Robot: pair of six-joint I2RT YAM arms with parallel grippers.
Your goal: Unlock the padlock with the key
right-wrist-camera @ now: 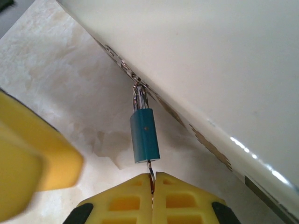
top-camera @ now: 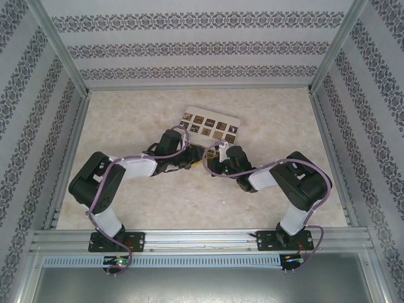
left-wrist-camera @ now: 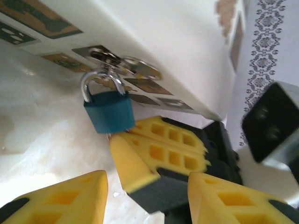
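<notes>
We're mid-unlock: right gripper (right-wrist-camera: 152, 179) pinches the key (right-wrist-camera: 150, 171), poked up into the padlock (right-wrist-camera: 144, 135) hanging mid-frame off the white box (right-wrist-camera: 210, 56), left gripper (left-wrist-camera: 148, 179) spread open below, so next probably needs a careful twist.

SURFACE: pale beige, marble-patterned worktop (top-camera: 189, 202) | LYING ON IT: one flat white rectangular box (top-camera: 211, 124) topped with rows of brown patterned tiles | PLACE: far middle, turned slightly askew to the edges
</notes>
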